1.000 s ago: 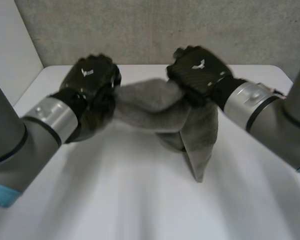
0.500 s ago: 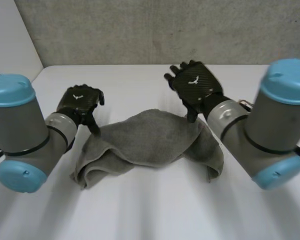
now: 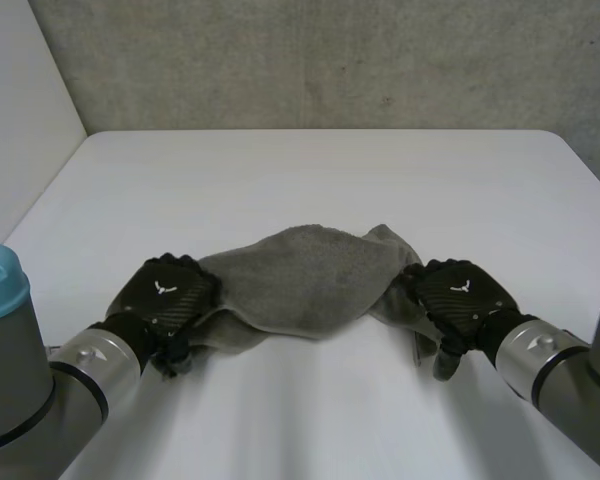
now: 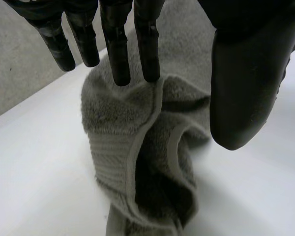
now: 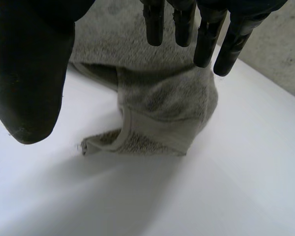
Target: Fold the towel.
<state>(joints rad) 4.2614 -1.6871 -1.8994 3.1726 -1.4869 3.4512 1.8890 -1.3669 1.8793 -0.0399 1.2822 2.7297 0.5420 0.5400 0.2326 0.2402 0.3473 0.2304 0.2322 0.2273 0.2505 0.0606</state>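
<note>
Towel [image 3: 310,285] lies crumpled on the white bench [image 3: 310,170], lower middle of the frame. The left hand [image 3: 165,298] is at its left end and the right hand [image 3: 458,295] at its right end. Both have their fingers [image 4: 117,49] straight and released, grasping nothing.

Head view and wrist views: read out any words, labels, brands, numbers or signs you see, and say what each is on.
No words or numbers can be read.
left hand: a small white emblem on its back, no letters.
right hand: a matching white emblem on its back, no letters.
towel: no tag or print visible.
</note>
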